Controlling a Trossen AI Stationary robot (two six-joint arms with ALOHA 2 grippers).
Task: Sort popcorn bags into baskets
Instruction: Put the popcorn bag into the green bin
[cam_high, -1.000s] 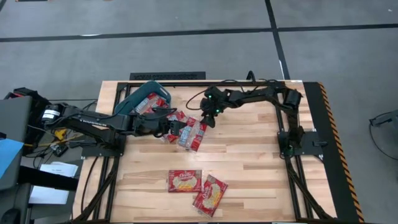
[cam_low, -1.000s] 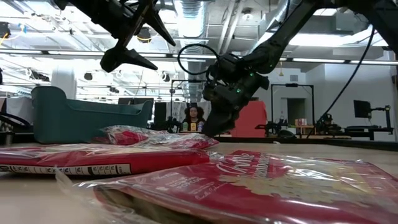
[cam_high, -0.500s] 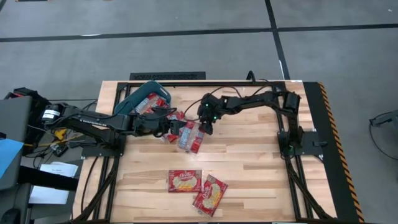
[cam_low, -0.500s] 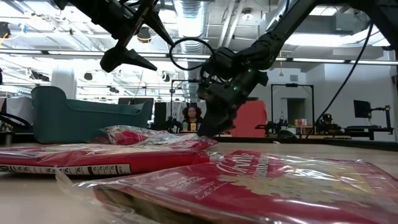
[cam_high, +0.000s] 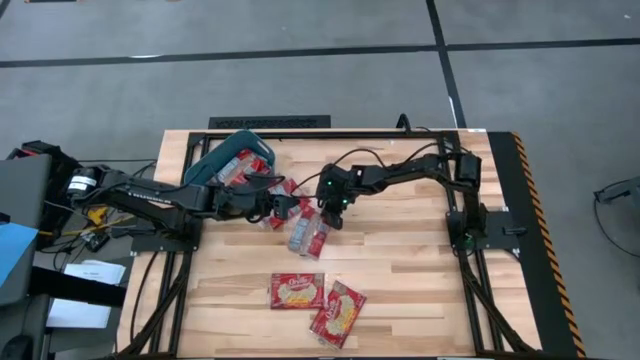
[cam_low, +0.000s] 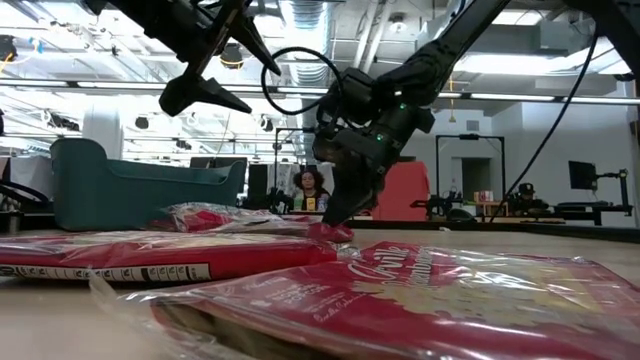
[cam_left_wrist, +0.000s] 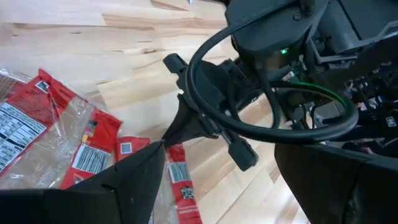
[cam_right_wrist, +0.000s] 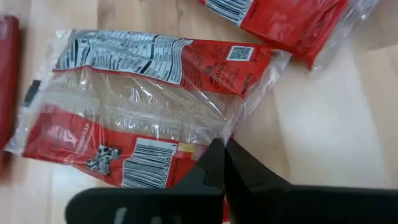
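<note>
- High view — the right gripper (cam_high: 330, 208) sits over the upper end of a popcorn bag (cam_high: 310, 231) lying just below it near the table centre; the bag's long axis runs roughly up-down in the frame, slightly tilted. The left gripper (cam_high: 268, 208) hovers just beside the cluster of packets (cam_high: 283, 190), nearer the teal bin (cam_high: 230, 159) at the table's far-left corner. Two further packets (cam_high: 297, 290) lie well apart, toward the near edge. The right arm is judged the nearer to the target bag.
- Low view — the right gripper (cam_low: 335, 205) points downward with its tip at the top of the packet pile (cam_low: 240, 222); contact looks likely but cannot be confirmed. The left gripper (cam_low: 215, 60) hangs high, fingers spread apart. The bin (cam_low: 140, 195) stands behind, to the left.
- Left wrist view — its own fingers (cam_left_wrist: 134, 180) stand wide apart, holding nothing; the right arm's gripper (cam_left_wrist: 186, 121) comes down onto a packet edge (cam_left_wrist: 177, 177).
- Right wrist view — the fingers (cam_right_wrist: 217, 165) appear drawn together at the clear-film edge of the barcode-side bag (cam_right_wrist: 143, 99) — seemingly pinching it, a judgement only. The bag extends away from the fingertips.
</note>
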